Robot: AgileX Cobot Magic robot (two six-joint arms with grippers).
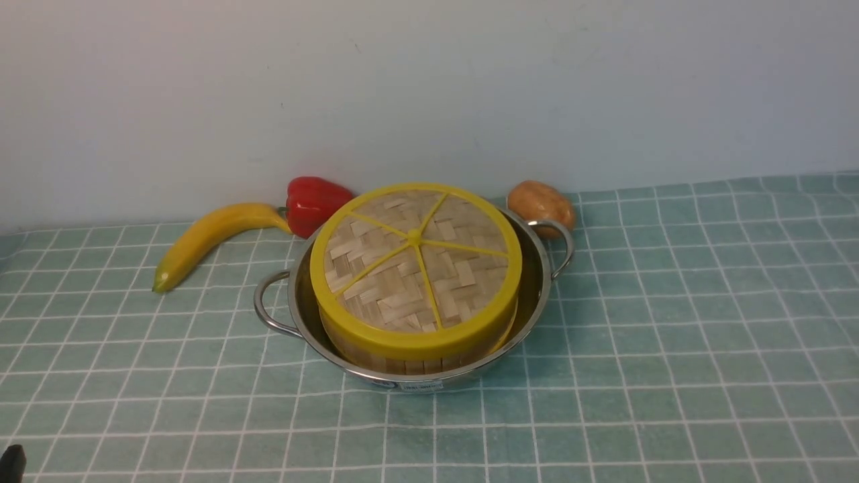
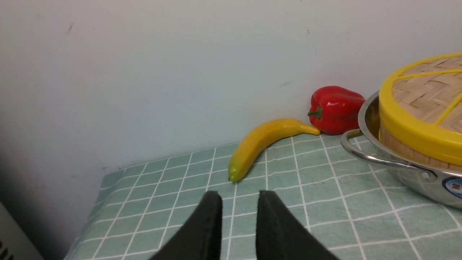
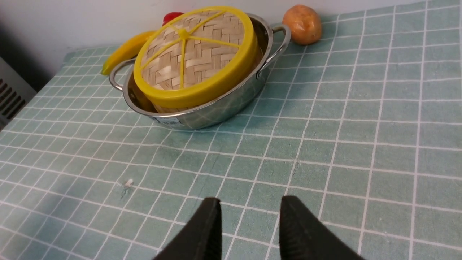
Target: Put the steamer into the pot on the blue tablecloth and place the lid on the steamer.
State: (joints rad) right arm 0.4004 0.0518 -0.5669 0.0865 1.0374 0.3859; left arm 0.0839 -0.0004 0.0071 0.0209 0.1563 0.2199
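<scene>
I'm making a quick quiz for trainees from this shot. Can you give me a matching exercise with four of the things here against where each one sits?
Things:
1. lid
2. steamer
3. banana
4. potato

Places:
A. inside the pot
B. on the blue tablecloth, behind the pot's right handle
C. on top of the steamer
D. on the tablecloth left of the pot, its stem end by the red pepper

Pairs: 1-C, 2-A, 3-D, 4-B
</scene>
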